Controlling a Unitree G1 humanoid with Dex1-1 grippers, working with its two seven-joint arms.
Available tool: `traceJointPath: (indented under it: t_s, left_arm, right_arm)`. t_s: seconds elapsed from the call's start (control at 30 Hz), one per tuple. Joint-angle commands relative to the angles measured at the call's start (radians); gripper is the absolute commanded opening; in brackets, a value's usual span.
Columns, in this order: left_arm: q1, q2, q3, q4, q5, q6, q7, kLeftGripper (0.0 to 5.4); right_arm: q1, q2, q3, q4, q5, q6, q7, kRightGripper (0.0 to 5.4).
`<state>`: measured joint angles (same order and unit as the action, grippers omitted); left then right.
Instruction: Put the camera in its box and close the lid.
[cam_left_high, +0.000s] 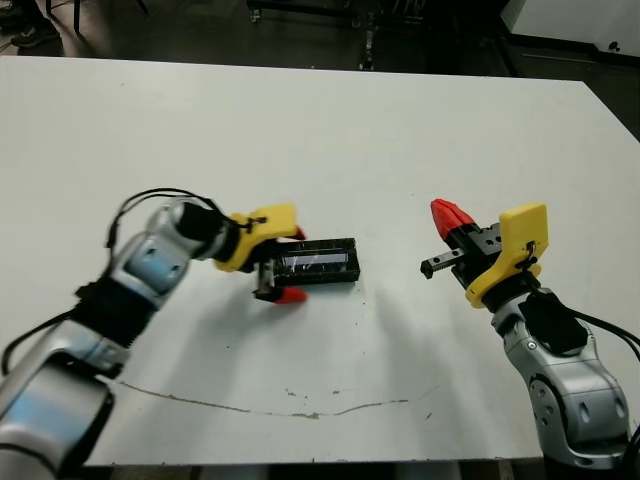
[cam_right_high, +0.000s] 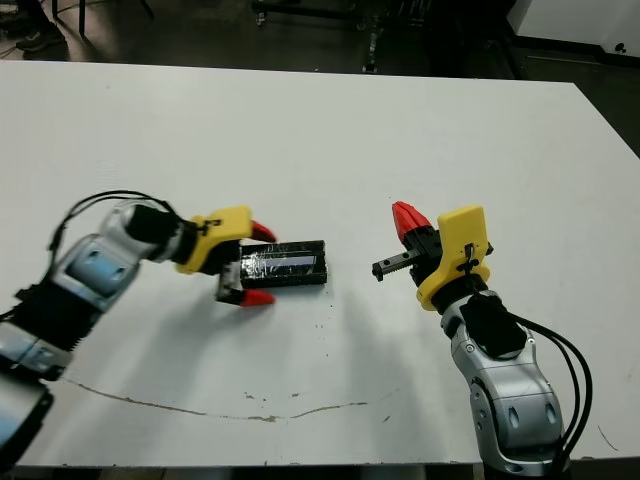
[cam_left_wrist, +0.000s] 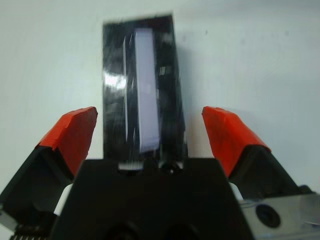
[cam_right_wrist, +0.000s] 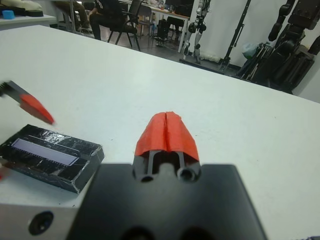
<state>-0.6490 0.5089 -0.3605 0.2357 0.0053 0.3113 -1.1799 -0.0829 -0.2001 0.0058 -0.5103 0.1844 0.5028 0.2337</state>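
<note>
The black box (cam_left_high: 335, 279) lies flat near the middle of the table (cam_left_high: 330, 140), with the glossy clear-topped lid (cam_left_high: 318, 261) lying on it. A pale lilac strip (cam_left_wrist: 146, 90) shows through the lid's top. The camera is hidden. My left gripper (cam_left_high: 288, 265) is open and low at the box's left end, one red fingertip (cam_left_wrist: 75, 131) on each side of it, apart from its walls. My right gripper (cam_left_high: 448, 214) is shut on nothing, raised above the table well to the right of the box (cam_right_wrist: 60, 167).
A thin dark scratch line (cam_left_high: 250, 405) runs along the table near its front edge. Beyond the far edge are chairs, a seated person (cam_right_wrist: 107, 12) and dark equipment stands (cam_right_wrist: 295, 35).
</note>
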Motion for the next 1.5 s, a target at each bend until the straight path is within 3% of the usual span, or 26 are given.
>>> traceJointPath:
  t_s: [0.03, 0.2, 0.47, 0.6, 0.73, 0.83, 0.97, 1.17, 1.5]
  left_arm:
    - [0.039, 0.065, 0.068, -0.071, -0.037, 0.046, 0.001, 5.39]
    - [0.065, 0.142, 0.14, -0.13, -0.087, 0.13, -0.001, 5.39]
    - [0.072, 0.261, 0.213, -0.193, -0.136, 0.152, -0.029, 5.39]
    - [0.045, 0.285, 0.24, -0.242, -0.178, 0.306, 0.0, 5.39]
    - [0.099, 0.118, 0.364, -0.353, -0.215, 0.483, 0.3, 5.1]
    - [0.147, -0.016, 0.424, -0.416, -0.252, 0.496, 0.461, 4.69]
    - [0.193, -0.144, 0.43, -0.493, -0.294, 0.452, 0.58, 4.05]
    - [0.225, -0.276, 0.365, -0.529, -0.312, 0.393, 0.692, 3.17]
    - [0.248, -0.399, 0.251, -0.5, -0.311, 0.518, 0.847, 1.68]
  right_arm:
    - [0.008, -0.008, -0.004, 0.005, 0.005, 0.004, 0.003, 0.0]
    - [0.007, -0.009, -0.001, 0.005, 0.002, 0.001, 0.004, 0.0]
    - [0.003, -0.011, 0.004, 0.007, -0.005, 0.001, 0.003, 0.0]
    - [0.003, -0.006, 0.003, 0.012, -0.001, -0.003, 0.003, 0.0]
    - [0.003, -0.006, 0.006, 0.014, -0.007, -0.013, 0.001, 0.0]
    - [0.002, -0.004, 0.004, 0.014, -0.005, -0.011, -0.002, 0.0]
    - [0.002, 0.002, -0.002, 0.012, 0.003, -0.007, -0.006, 0.0]
    - [0.0, 0.004, -0.004, 0.01, 0.001, -0.005, -0.012, 0.0]
    - [-0.003, 0.01, -0.015, 0.011, 0.01, 0.002, -0.019, 0.0]
